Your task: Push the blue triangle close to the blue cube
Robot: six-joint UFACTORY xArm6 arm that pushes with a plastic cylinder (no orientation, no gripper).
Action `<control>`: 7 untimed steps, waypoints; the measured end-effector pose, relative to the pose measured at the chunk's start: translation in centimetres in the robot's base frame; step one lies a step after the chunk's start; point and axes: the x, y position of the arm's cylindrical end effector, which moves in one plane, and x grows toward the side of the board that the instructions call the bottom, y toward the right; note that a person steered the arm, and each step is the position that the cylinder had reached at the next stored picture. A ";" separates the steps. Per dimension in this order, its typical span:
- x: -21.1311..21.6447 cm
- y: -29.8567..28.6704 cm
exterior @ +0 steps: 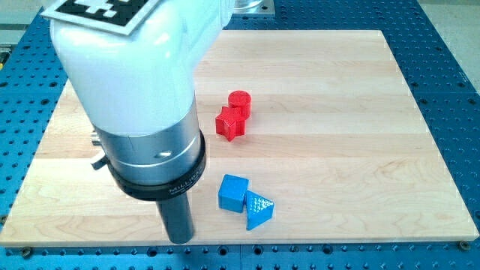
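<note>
The blue cube (233, 193) lies on the wooden board (337, 127) near the view's bottom, a little left of centre. The blue triangle (259, 211) lies right beside it, at its lower right, touching or nearly touching it. My tip (180, 239) is at the board's bottom edge, to the left of the blue cube and apart from both blue blocks. The arm's large white and grey body (131, 82) fills the view's upper left and hides the board behind it.
A red cylinder (239, 103) and a red star-shaped block (230, 124) sit together near the board's middle, above the blue blocks. A blue perforated table (450, 67) surrounds the board.
</note>
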 end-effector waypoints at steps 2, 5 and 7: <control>-0.1 6.2; -0.1 13.8; -3.2 13.8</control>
